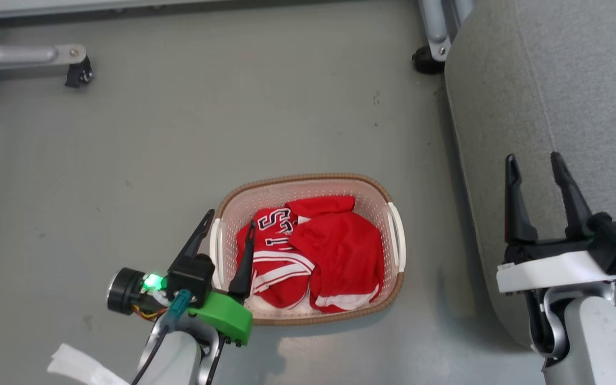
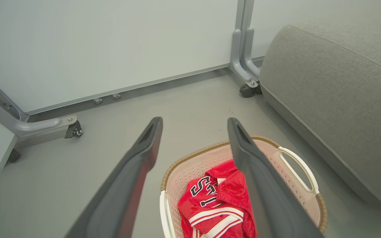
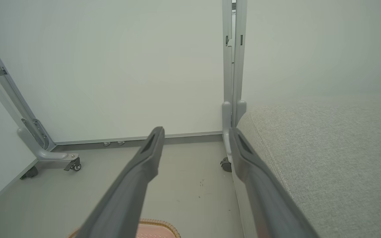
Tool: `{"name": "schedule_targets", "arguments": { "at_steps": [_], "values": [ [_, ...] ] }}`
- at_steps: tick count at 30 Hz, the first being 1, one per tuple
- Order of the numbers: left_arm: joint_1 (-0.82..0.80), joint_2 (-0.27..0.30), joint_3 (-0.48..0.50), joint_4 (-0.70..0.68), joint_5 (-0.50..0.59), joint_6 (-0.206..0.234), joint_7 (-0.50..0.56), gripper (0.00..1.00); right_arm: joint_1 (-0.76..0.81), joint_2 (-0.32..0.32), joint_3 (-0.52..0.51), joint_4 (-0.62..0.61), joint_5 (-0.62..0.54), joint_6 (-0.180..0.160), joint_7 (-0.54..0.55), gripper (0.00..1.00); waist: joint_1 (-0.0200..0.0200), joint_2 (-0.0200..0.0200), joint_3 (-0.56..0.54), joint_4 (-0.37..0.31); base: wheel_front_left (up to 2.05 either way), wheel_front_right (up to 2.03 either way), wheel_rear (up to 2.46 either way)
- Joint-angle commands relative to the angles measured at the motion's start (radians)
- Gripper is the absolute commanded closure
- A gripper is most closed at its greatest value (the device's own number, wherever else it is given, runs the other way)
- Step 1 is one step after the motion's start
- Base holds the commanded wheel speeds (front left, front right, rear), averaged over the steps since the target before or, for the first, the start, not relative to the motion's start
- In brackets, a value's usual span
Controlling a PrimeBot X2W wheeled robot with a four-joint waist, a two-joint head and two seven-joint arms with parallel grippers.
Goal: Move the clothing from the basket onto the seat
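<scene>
Red clothing (image 1: 318,256) with white stripes and dark lettering lies bunched in the cream basket (image 1: 308,184), which stands on the grey floor; the clothing (image 2: 215,201) and the basket (image 2: 193,157) also appear in the left wrist view. My left gripper (image 1: 231,218) stands open over the basket's left handle, one finger outside the rim, the other above the clothing, holding nothing. The grey seat (image 1: 554,85) fills the right side. Over its near edge my right gripper (image 1: 533,158) is open and empty, with the seat (image 3: 326,158) to its right.
White partition panels on grey metal legs with castors (image 1: 78,72) stand at the back left, and another castor (image 1: 425,59) sits by the seat's far corner. Bare grey floor lies between basket and seat. A strip of the basket rim (image 3: 157,223) shows below the right gripper.
</scene>
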Motion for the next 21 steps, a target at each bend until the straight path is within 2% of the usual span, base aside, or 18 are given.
{"name": "schedule_targets", "arguments": {
  "at_steps": [1, 9, 14, 18, 21],
  "values": [
    [-0.047, 0.002, -0.016, 0.023, 0.015, -0.012, 0.000, 0.00, -0.028, -0.003, -0.012, -0.012, -0.011, 0.000, -0.003, 0.00, 0.0000, -0.0001, 0.134, -0.010, 0.00, 0.00, 0.00],
    [-0.263, 0.020, -0.156, 0.268, 0.098, -0.068, 0.000, 0.00, -0.114, -0.003, -0.035, -0.067, -0.054, 0.000, -0.003, 0.00, 0.0000, -0.0001, 0.310, -0.041, 0.00, 0.00, 0.00],
    [-0.442, 0.050, -0.333, 0.470, 0.194, -0.084, 0.000, 0.00, -0.149, -0.003, -0.016, -0.094, -0.079, 0.000, -0.003, 0.00, 0.0000, -0.0001, 0.400, -0.075, 0.00, 0.00, 0.00],
    [-0.564, 0.046, -0.461, 0.638, 0.181, -0.083, 0.007, 0.00, -0.172, -0.003, -0.009, -0.108, -0.069, 0.000, -0.003, 0.00, 0.0000, -0.0001, 0.459, -0.113, 0.00, 0.00, 0.00],
    [-0.631, 0.038, -0.516, 0.741, 0.141, -0.083, 0.041, 0.00, -0.186, -0.003, -0.009, -0.114, -0.036, 0.000, -0.003, 0.00, 0.0000, -0.0001, 0.498, -0.142, 0.00, 0.00, 0.00]
  ]
}}
